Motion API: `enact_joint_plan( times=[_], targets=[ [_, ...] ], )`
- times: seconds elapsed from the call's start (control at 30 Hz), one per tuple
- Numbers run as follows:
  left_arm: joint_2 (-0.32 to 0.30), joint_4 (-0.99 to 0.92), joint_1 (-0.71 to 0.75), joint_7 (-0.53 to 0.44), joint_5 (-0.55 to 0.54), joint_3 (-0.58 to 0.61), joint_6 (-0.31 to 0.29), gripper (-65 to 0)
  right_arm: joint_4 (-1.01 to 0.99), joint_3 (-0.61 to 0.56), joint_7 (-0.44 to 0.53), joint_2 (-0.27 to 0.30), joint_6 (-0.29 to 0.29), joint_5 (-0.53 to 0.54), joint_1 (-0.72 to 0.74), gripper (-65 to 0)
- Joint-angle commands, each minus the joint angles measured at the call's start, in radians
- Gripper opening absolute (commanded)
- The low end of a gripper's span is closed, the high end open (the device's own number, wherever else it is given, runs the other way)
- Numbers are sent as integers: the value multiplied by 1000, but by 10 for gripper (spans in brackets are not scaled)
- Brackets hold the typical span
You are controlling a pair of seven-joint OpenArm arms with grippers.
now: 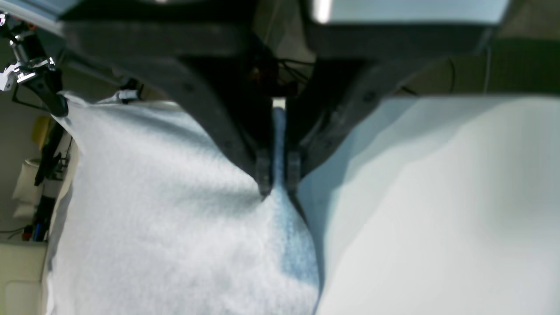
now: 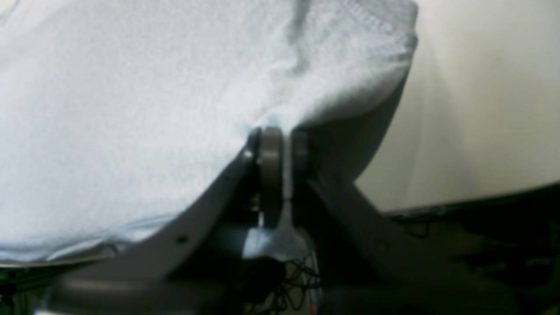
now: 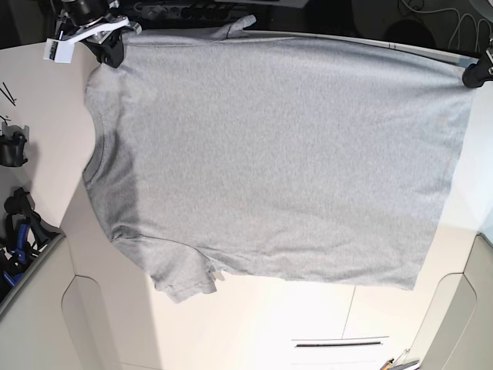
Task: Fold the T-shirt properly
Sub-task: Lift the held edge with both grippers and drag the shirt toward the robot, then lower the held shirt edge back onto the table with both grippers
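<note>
The light grey T-shirt (image 3: 277, 154) hangs spread out between my two grippers, plain side toward the base camera, no lettering showing. Its neck is at the left, its hem at the right, and one sleeve (image 3: 185, 274) hangs at the lower left. My right gripper (image 3: 108, 48) is shut on the shirt's shoulder corner at the upper left; in the right wrist view it (image 2: 282, 140) pinches the cloth (image 2: 131, 109). My left gripper (image 3: 477, 73) is shut on the hem corner at the upper right; in the left wrist view it (image 1: 278, 179) clamps a fold of the fabric (image 1: 175, 227).
The white table (image 3: 262, 324) lies under the shirt, with panel seams near its front. Dark tools and clips (image 3: 14, 223) sit at the left edge. Cables (image 3: 431, 15) run along the back. The right arm (image 1: 26, 70) shows at the upper left of the left wrist view.
</note>
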Motion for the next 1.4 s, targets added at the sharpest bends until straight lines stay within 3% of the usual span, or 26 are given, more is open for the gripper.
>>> enact_joint_plan(
  times=[0.0,0.2,0.53,0.93,1.1,1.37],
  targets=[
    [-21,14,11,-12,-20,-12,-9,-650,25,12,23,6,0,5,-18,-650],
    [-21,14,18,31,-20,-12,-9,-650,31,13,1,6,0,5,-69,-650],
    [-21,76,90,22,-20,-12,-9,-650,31,14,-6,6,4,14,-120,-650],
    [-21,161,-42,-16,-20,-9,-9,-650,25,13,-7,7,4,26,90,-650],
    [-21,161,-93,-61,-16,10,-9,-650,-19,-32,-3,45,4,-28,162,-650],
    [-21,161,-161,-117,102,110,-9,-650,-138,-87,13,84,4,-97,304,-650]
  ],
)
